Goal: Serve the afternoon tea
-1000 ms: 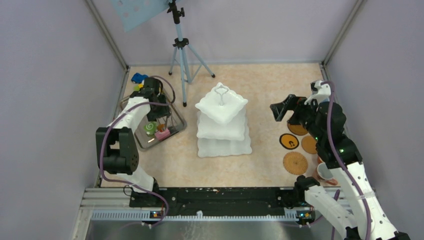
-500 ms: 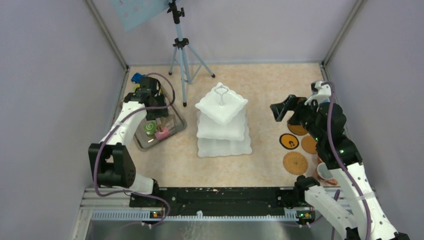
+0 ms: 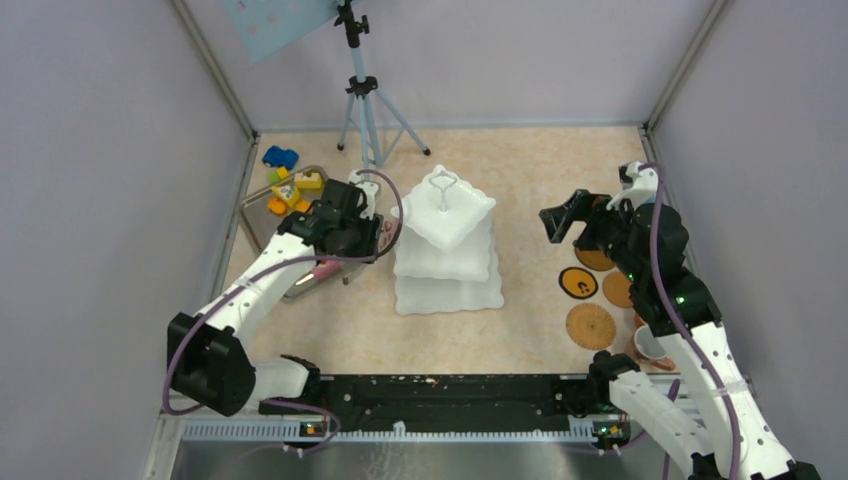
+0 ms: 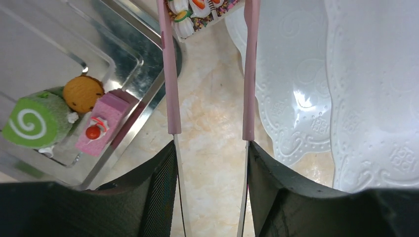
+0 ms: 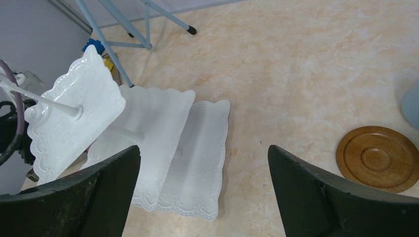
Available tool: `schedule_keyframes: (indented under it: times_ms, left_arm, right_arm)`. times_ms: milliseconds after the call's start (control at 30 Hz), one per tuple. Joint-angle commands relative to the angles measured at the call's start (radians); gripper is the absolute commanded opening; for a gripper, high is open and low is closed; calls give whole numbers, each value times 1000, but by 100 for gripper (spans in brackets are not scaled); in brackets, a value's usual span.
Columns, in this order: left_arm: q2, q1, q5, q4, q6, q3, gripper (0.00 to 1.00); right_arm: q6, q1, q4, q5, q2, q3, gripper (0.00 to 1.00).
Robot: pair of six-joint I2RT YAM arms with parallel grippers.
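Left end effector (image 4: pixel 206 22): clenched on sprinkled pastry (image 4: pixel 197 9), between steel tray (image 4: pixel 148 84) and stand (image 3: pixel 445 255), middle of worktop (image 3: pixel 520 170).
Right end effector (image 3: pixel 556 220): released, hovering toward right edge, near coasters (image 3: pixel 590 325).
Tray leftovers: green roll (image 4: pixel 32 121), cookie (image 4: pixel 81 93), pink slice (image 4: pixel 101 127).
Grip: tips cropped, possibly shallow.
Risk: pastry slipping onto worktop; fingers (image 4: pixel 170 98) clipping scalloped rim, shoving stand.

— What sat on my table?
— My beige tabletop (image 3: pixel 520 170) carried the white stand (image 3: pixel 448 295) mid-frame, a steel tray (image 4: pixel 49 49) at left, coasters (image 3: pixel 590 325) at right, and a tripod (image 3: pixel 365 110) and blue car (image 3: pixel 280 157) upper left.
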Motion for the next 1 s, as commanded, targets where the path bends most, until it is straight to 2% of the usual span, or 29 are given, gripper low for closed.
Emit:
schedule_keyframes:
  times_ms: [0,300,433,833,967]
  left_arm:
    - [-25,-29,16,135,53,-50,50]
    - [-64,-35,97,331,101,-183,52]
    - [-54,-38,95,335,96,-196,52]
    - [-166,-38,230,451,148,-331,54]
    - [-137,-38,247,451,145,-331,55]
  right_arm:
    - [-13,9,35,10,2,2,99]
    - [-25,9,21,21,7,7,99]
    - [-28,8,23,21,12,10,99]
    - [-16,8,36,16,11,-1,99]
    - [-16,9,35,16,11,-1,99]
